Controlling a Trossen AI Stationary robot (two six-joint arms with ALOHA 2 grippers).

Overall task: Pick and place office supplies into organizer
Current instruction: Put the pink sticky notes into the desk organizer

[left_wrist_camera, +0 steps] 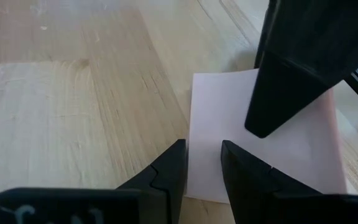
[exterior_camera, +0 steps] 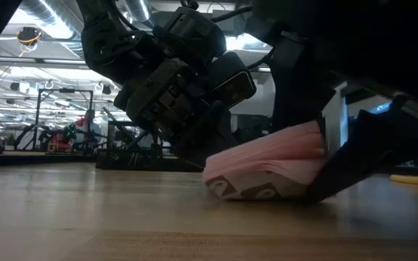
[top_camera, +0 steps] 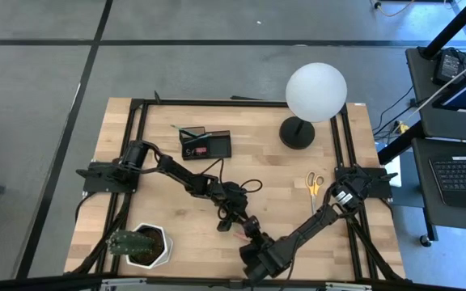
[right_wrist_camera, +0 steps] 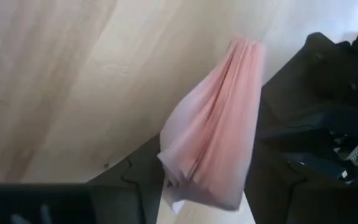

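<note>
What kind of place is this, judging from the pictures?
Probably a robotics lab or workshop. A wooden table stands on a grey floor marked with dark lines, a laptop sits on a black cart beside it, and the low view shows an industrial ceiling with exposed ducts and metal stands behind.

A white globe lamp [top_camera: 315,91] on its black base — and a potted cactus [top_camera: 140,246] at the table's [top_camera: 265,174] near-left corner.

robotics lab or workshop hall: grey concrete floor with black tape lines [top_camera: 95,40]; light wooden butcher-block table [top_camera: 257,170] carrying black-framed arm mounts; side desk with black keyboard [top_camera: 463,174]; exposed ceiling ducts [exterior_camera: 49,14] and metal rigs behind.
</note>
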